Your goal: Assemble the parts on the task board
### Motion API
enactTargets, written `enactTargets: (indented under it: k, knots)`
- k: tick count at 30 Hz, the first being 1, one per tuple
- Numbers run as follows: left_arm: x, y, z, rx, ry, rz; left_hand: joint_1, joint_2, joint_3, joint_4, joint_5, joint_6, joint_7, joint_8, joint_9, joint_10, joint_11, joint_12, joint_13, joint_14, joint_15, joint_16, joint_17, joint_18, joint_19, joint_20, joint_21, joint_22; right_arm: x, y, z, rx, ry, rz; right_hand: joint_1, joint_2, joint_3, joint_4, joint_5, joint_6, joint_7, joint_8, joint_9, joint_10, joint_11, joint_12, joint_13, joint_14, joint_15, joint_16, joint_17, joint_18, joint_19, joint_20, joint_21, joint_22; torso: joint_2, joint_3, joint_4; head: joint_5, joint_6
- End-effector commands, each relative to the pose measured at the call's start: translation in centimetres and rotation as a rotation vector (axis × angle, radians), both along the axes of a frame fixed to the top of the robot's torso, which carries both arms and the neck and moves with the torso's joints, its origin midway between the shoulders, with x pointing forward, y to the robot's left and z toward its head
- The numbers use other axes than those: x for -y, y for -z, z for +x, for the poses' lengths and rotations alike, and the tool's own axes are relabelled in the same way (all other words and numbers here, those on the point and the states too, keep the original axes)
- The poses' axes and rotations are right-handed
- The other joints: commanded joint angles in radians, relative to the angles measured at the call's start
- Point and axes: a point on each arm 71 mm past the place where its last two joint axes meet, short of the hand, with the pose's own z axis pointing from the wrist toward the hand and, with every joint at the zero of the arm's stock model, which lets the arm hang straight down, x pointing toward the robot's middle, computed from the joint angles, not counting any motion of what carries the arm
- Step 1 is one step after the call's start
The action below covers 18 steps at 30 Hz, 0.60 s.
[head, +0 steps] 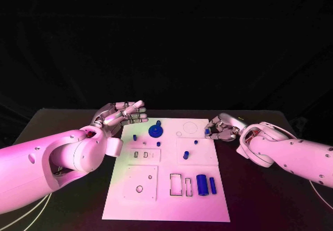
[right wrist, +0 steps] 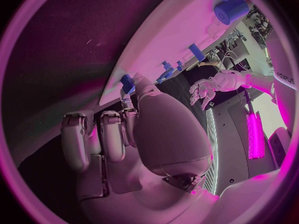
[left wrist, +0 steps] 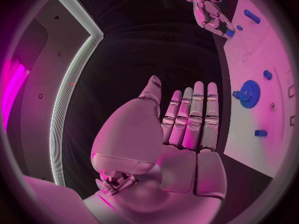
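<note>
At the task board's [head: 166,192] far right edge, the right hand [head: 222,129] has its fingers curled around a small blue part [head: 207,131], apparently pinching it, though the grip is partly hidden. Just off the board's far left corner, over the black table [head: 62,120], the left hand [head: 123,114] is raised with fingers straight and holds nothing. A blue gear [head: 157,130] stands on the board near the far edge, close beside the left hand; two blue cylinders [head: 206,185] lie nearer the right edge, toward the board's near end.
</note>
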Motion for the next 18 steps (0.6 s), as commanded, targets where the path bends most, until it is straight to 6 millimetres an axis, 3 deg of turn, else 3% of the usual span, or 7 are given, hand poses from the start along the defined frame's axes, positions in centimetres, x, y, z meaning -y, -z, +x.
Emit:
enactTargets:
  k: [1, 9, 18]
  knots:
    - [0.25, -0.11, -0.07, 0.002, 0.021, -0.009, 0.004, 0.009, -0.001, -0.007, 0.003, 0.003, 0.003, -0.005, -0.001, 0.003, 0.005, -0.004, 0.000, 0.009, -0.001, -0.005, 0.001, 0.006, 0.006, -0.002, -0.001, -0.001, -0.04, 0.25, -0.02, -0.018, -0.004, -0.012, 0.001, 0.009, 0.005, 0.001, -0.002, 0.007, 0.002, 0.002, 0.001, 0.007, 0.001, 0.003, 0.114, 0.091, -0.007, 0.007, 0.199, -0.003, 0.074, -0.002, 0.007, 0.234, 0.000, 0.0003, 0.0009, 0.000, 0.000]
    - [0.20, -0.10, -0.06, 0.001, 0.020, -0.009, 0.004, 0.009, -0.001, -0.007, 0.003, 0.003, 0.003, -0.005, -0.001, 0.003, 0.005, -0.004, 0.000, 0.009, -0.001, -0.005, 0.001, 0.006, 0.006, -0.002, -0.001, -0.001, 0.02, 0.24, 0.02, -0.013, -0.002, -0.012, 0.004, 0.011, 0.013, -0.004, -0.002, 0.013, -0.001, 0.005, 0.002, 0.007, -0.002, 0.003, 0.114, 0.091, -0.009, 0.007, 0.199, -0.004, 0.075, -0.004, 0.008, 0.235, 0.000, 0.0001, 0.0003, -0.001, 0.000]
    - [0.18, -0.09, -0.05, 0.000, 0.019, -0.008, 0.003, 0.009, -0.001, -0.007, 0.003, 0.003, 0.004, -0.006, -0.001, 0.002, 0.006, -0.005, 0.000, 0.009, 0.000, -0.006, 0.001, 0.006, 0.006, -0.002, -0.001, -0.001, -0.05, -0.11, 0.06, 0.031, 0.015, 0.011, 0.007, 0.061, 0.068, -0.015, 0.007, 0.072, -0.036, 0.042, 0.021, 0.030, -0.031, 0.023, 0.135, 0.093, -0.034, 0.010, 0.207, -0.009, 0.090, -0.025, 0.025, 0.250, 0.000, -0.0001, 0.0011, -0.004, -0.002]
